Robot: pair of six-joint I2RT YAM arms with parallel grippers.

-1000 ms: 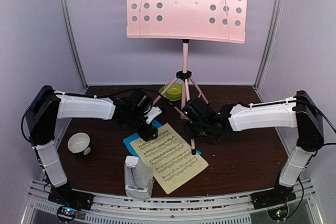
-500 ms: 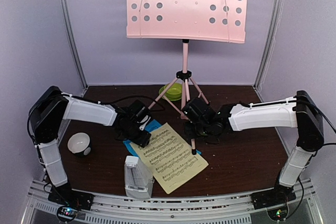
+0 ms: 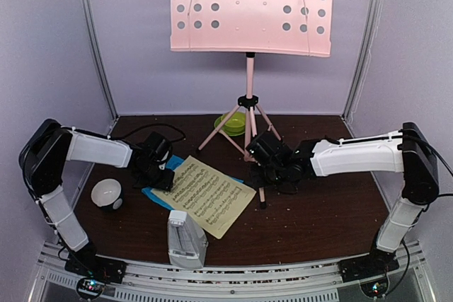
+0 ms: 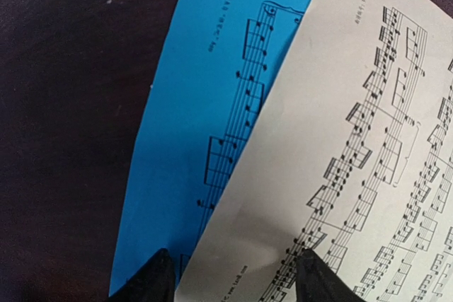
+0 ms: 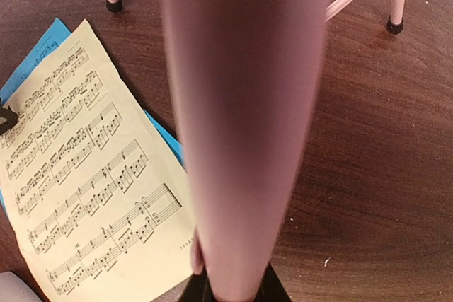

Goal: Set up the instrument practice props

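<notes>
The pink music stand (image 3: 251, 8) stands at the back on tripod legs. My right gripper (image 3: 267, 166) is shut on its front leg, which fills the right wrist view (image 5: 241, 118). The yellow sheet-music page (image 3: 207, 194) lies on the blue page (image 3: 156, 193) left of centre. My left gripper (image 3: 160, 175) is low over their left end. In the left wrist view its jaws (image 4: 235, 281) stand wide apart, one fingertip (image 4: 152, 279) over the blue page (image 4: 205, 104), the other over the yellow page (image 4: 354, 139). The white-grey metronome (image 3: 185, 240) stands at the front edge.
A small white-and-black bowl (image 3: 106, 193) sits at the left. A green bowl on a saucer (image 3: 233, 123) sits behind the stand's legs. The other two stand feet show in the right wrist view (image 5: 113, 1). Purple walls enclose the table.
My left gripper has moved left and nearer, and both pages have slid left with it, turning a little. The right gripper stays on the stand leg.
</notes>
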